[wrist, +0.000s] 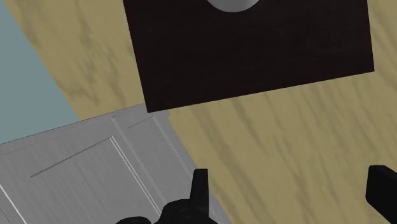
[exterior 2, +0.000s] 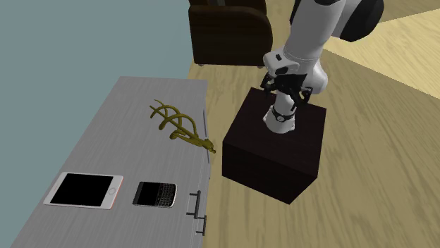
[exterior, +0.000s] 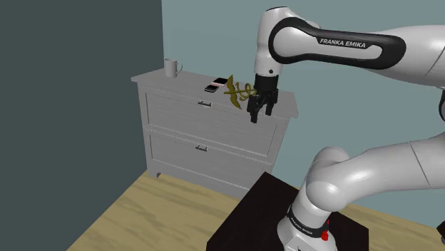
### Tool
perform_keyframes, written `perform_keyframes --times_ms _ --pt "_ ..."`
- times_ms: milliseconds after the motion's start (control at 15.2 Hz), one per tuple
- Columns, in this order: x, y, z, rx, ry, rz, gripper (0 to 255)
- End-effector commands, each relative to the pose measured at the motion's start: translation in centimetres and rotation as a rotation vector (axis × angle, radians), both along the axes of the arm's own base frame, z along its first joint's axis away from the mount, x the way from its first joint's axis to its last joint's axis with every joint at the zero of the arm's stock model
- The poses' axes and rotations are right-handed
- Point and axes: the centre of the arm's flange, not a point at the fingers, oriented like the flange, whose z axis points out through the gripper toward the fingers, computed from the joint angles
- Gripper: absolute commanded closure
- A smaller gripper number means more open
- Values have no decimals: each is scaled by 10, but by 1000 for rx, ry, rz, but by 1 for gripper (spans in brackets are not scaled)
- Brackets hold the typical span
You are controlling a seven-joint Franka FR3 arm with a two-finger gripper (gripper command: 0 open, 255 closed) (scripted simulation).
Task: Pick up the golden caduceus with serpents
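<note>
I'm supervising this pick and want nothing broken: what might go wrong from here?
1. The golden caduceus lies with its tip at the front edge of the dresser; a nudge may knock it to the floor.
2. The open jaws hang out in front of the dresser, seemingly over the floor; swinging in low may strike that edge.
3. Its thin curved serpents give little to clamp, so it may slip.

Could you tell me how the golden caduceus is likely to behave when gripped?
The caduceus looks stiff and probably light, being thin-limbed. Its narrow curved prongs may twist when clamped; their spread likely stops it rolling.
</note>
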Motion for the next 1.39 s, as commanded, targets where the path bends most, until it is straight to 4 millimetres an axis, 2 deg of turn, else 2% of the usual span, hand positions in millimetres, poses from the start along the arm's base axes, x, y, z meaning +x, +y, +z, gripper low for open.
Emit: perform_keyframes --times_ms 0,660,1320 --pt "0 0 0 0 0 0 0" --pt "95 -84 19 -33 -28 -225 0" --pt "168 -187 44 -67 -56 -450 0"
